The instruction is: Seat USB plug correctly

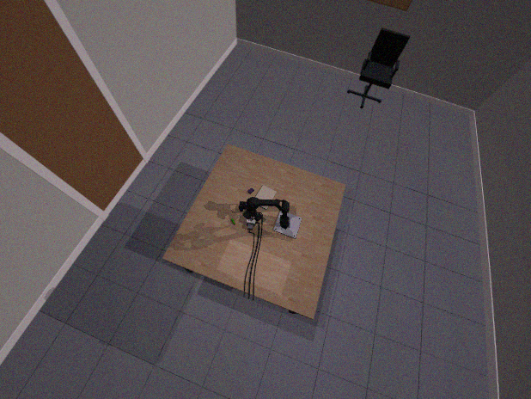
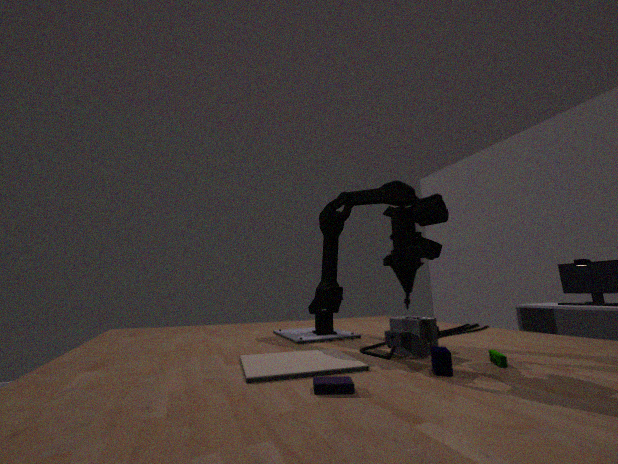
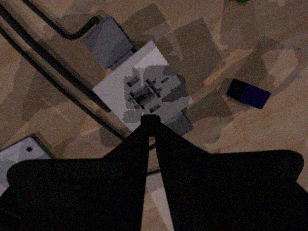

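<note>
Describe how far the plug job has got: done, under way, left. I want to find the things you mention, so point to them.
Done: the plug [image 2: 407, 301] is out, held above the power cube [image 2: 414, 334] [image 3: 117, 91].
Under way: the gripper [image 2: 407, 295] [image 3: 151, 128] grips it, probably while reorienting it.
Left: seating it correctly, releasing, moving the arm clear.

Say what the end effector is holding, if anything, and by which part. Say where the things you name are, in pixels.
The end effector [image 2: 407, 302] [image 3: 151, 128] is shut on the USB plug, above the power cube [image 2: 411, 336] [image 3: 116, 91]; which part is gripped cannot be told.
</note>
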